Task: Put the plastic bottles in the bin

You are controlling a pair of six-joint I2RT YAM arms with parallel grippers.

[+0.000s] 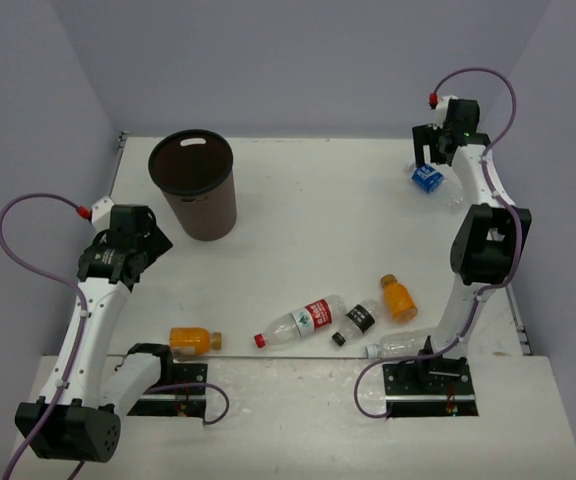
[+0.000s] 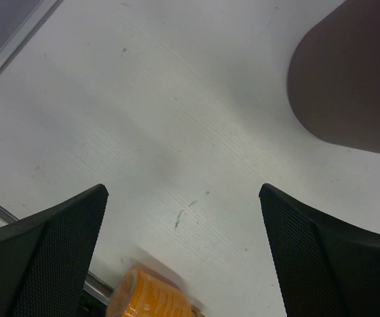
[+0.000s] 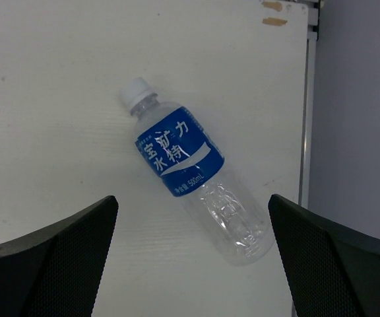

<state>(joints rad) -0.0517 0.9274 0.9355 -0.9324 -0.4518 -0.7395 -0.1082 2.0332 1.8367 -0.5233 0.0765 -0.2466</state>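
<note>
Step in hand, as I judge it: the right arm goes for the blue-labelled clear plastic bottle with the white cap (image 3: 190,172). It lies flat at the 2 o'clock corner of the white table (image 1: 318,220), near the right edge.

- In the right wrist view the bottle lies on a slant, cap toward 11 o'clock and base toward 5 o'clock.
- To do it well: turn the wrist so the fingers close squarely across the labelled body, not along the slant. Come straight down and clamp at the label, where the wall looks stiffest.
- The bottle looks empty and light, so it is likely to roll or skid toward the edge if nudged by one finger first.
- Next comes a long carry to the dark brown round tapered plastic bin with the black rim (image 1: 192,183), which stands upright at 10 o'clock.

Right gripper (image 3: 193,198): fingers spread wide, straddling the bottle from above and holding nothing. Seems clear of contact, though neither view settles the height.

Left gripper (image 2: 182,191): fingers likewise wide apart, empty, over bare table at 9 o'clock. The bin is at 2 o'clock in the left wrist view. A small orange-filled plastic bottle (image 2: 147,294) lies at 6 o'clock there.

Other bottles lie on their sides along the near edge, between 5 and 7 o'clock.
</note>
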